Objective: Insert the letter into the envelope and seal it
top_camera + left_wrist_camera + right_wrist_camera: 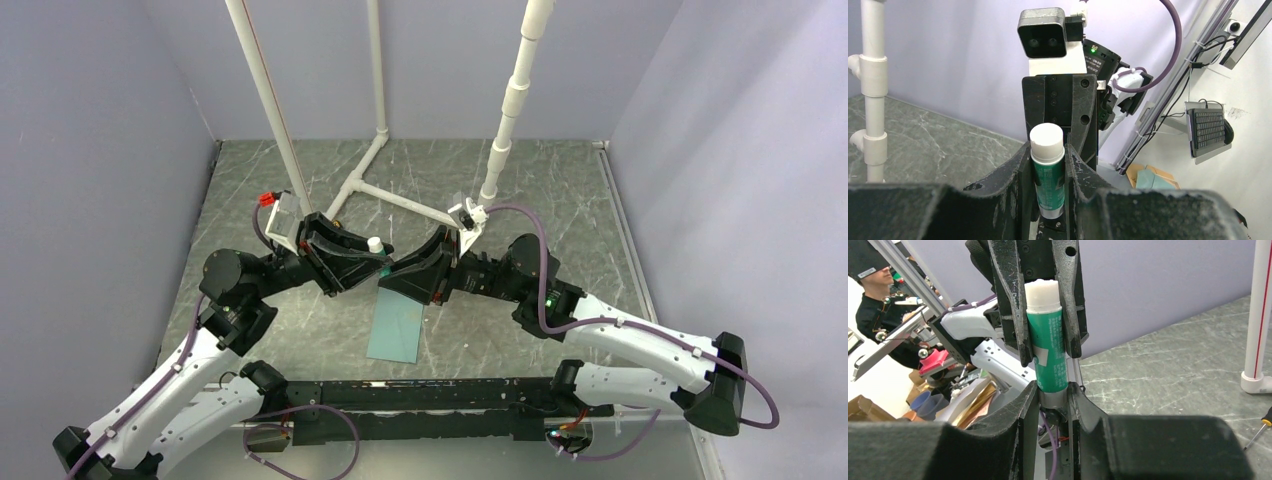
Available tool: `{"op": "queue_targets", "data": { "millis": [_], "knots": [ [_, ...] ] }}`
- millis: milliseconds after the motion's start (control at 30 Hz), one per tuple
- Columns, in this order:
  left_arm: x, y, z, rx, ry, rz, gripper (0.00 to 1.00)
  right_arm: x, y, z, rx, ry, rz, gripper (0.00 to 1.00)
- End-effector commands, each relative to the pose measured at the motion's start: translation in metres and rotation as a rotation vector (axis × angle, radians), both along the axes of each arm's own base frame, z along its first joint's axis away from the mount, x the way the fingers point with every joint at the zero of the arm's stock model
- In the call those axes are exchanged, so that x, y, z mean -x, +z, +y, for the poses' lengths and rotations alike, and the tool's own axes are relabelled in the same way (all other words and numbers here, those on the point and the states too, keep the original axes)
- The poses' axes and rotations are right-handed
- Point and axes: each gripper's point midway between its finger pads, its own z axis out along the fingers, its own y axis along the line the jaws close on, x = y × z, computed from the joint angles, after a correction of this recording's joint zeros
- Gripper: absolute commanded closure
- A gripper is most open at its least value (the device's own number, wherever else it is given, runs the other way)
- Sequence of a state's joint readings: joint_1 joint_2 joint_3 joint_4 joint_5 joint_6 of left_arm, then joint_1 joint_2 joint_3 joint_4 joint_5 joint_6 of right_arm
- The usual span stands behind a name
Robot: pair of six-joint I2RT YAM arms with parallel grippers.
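The pale teal envelope (396, 325) lies flat on the table in front of both grippers, its far end under them. The tan letter is not in view. A green glue stick with a white cap (374, 244) stands about upright between the two grippers. My left gripper (380, 258) is shut on its green body (1048, 175), just below the cap (1046, 140). My right gripper (402, 272) faces the left one and is shut on the stick's grey base (1053, 396). In the right wrist view the green body (1049, 357) rises into the left gripper's fingers (1010, 315).
A white pipe frame (372, 188) stands on the table behind the grippers, with a slanted post (268, 95) and a jointed post (510, 110). A screwdriver (1261, 429) lies near a pipe foot (1255, 382). Grey walls close in the left, back and right sides.
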State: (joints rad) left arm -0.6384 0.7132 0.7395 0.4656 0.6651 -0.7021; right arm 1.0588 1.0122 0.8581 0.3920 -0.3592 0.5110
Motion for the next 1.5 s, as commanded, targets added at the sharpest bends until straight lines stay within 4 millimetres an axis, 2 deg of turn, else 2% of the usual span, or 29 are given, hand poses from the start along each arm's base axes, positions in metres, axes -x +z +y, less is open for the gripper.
{"op": "queue_targets", "data": {
  "millis": [0,100,200,333,367,467,600,633,667,733,767,833,967,1067,1167,1300,1467],
  "knots": [
    [0.003,0.013,0.001,0.027,-0.005,-0.026,0.94,0.001,0.037,-0.006,-0.102,-0.011,-0.054,0.91],
    [0.001,0.009,0.000,0.018,-0.004,-0.007,0.73,-0.001,0.043,-0.007,-0.131,-0.021,-0.053,0.96],
    [-0.001,0.003,-0.001,0.010,-0.003,0.005,0.58,-0.001,0.051,-0.010,-0.167,-0.027,-0.048,0.98],
    [-0.002,-0.002,-0.001,0.017,-0.001,0.014,0.52,0.001,0.058,-0.011,-0.200,-0.013,-0.052,0.98],
    [-0.003,-0.002,-0.001,0.019,0.000,0.014,0.53,0.002,0.058,-0.011,-0.200,-0.007,-0.053,0.98],
    [-0.005,-0.003,-0.001,0.022,0.009,0.020,0.66,0.005,0.055,-0.007,-0.187,0.020,-0.059,0.98],
    [-0.008,-0.004,-0.002,0.016,0.022,0.021,0.95,0.008,0.047,-0.002,-0.149,0.045,-0.058,0.93],
    [-0.009,-0.005,-0.001,0.010,0.033,0.025,0.97,0.007,0.043,-0.001,-0.131,0.043,-0.056,0.88],
    [-0.012,-0.007,-0.001,0.000,0.049,0.028,0.97,0.005,0.039,-0.001,-0.107,0.032,-0.051,0.79],
    [-0.019,-0.015,0.002,-0.037,0.103,0.036,0.98,-0.003,0.027,-0.004,-0.047,-0.016,-0.039,0.52],
    [-0.025,-0.023,0.004,-0.074,0.143,0.046,0.98,-0.009,0.017,-0.006,-0.003,-0.049,-0.035,0.41],
    [-0.043,-0.045,0.013,-0.160,0.265,0.097,0.97,-0.025,-0.010,-0.014,0.099,-0.149,-0.005,0.32],
    [-0.081,-0.109,0.049,-0.357,0.565,0.298,0.98,-0.070,-0.069,-0.042,0.310,-0.405,0.127,0.30],
    [-0.090,-0.137,0.068,-0.417,0.686,0.399,0.98,-0.107,-0.123,-0.065,0.503,-0.591,0.269,0.34],
    [-0.089,-0.152,0.068,-0.434,0.681,0.433,0.98,-0.135,-0.171,-0.085,0.672,-0.707,0.360,0.39],
    [-0.082,-0.162,0.058,-0.441,0.617,0.451,0.97,-0.173,-0.229,-0.108,0.899,-0.837,0.445,0.42],
    [-0.075,-0.172,0.047,-0.452,0.538,0.461,0.97,-0.203,-0.279,-0.108,1.046,-0.877,0.434,0.33]
  ]
}}
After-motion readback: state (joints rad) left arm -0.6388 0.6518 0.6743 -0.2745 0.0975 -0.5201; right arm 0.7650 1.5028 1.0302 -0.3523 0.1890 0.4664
